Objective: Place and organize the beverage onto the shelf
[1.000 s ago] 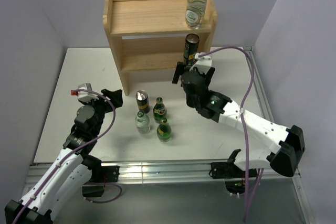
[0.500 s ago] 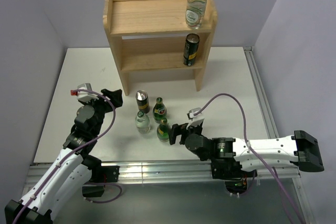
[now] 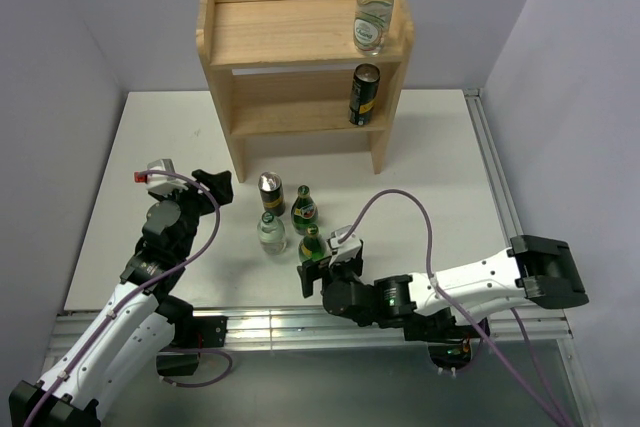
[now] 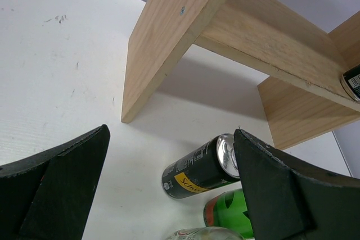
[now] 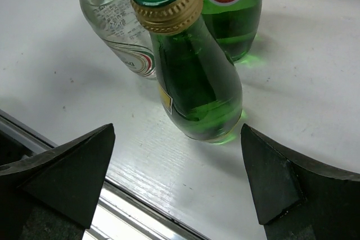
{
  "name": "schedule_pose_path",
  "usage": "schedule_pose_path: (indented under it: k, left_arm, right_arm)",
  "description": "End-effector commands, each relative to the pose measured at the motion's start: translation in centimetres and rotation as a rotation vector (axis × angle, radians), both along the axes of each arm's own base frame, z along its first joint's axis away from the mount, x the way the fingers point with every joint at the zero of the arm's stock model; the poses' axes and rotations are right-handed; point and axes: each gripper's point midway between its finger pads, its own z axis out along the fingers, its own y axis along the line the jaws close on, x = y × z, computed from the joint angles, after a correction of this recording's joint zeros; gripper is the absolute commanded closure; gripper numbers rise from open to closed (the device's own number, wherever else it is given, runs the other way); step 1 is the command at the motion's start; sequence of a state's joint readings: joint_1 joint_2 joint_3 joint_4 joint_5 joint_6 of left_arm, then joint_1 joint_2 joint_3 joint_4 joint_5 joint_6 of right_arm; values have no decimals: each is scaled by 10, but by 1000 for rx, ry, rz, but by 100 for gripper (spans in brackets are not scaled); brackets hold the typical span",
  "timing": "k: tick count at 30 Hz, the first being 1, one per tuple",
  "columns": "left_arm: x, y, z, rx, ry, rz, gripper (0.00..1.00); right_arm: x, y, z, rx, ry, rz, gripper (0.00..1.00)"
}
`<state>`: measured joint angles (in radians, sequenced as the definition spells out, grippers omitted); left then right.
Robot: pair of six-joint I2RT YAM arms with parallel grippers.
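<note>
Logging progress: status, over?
Left gripper, right gripper open, empty. Right lined up on nearest green bottle. Clear bottle, can on shelf; rest on table. Approach unobstructed.

**White counter, bare walls, metal edging**

A white counter [image 3: 150, 147] with a faint wood-like grain carries everything in view. Pale lilac-grey walls [image 3: 60, 37] close it in on the left, back and right sides. A silver metal rail [image 3: 290, 324] runs along the near edge, and a thinner metal strip [image 3: 497, 187] lines the right edge. A few small dark scuff marks [image 4: 59, 19] speckle the counter's left part.
</note>
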<state>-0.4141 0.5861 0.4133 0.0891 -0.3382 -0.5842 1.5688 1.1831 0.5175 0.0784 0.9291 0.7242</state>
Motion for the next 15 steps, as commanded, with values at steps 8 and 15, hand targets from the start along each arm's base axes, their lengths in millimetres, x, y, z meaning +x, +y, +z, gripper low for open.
schedule_pose_path:
  k: [8,15]
  left_arm:
    - [1,-2,9,-3,-31,-6,1]
    - [1,-2,8,2,-30,-5,1]
  right_arm:
    - [30,11,-2,139,-2,-34,0]
    - [42,26,-22,89,8,-32,0]
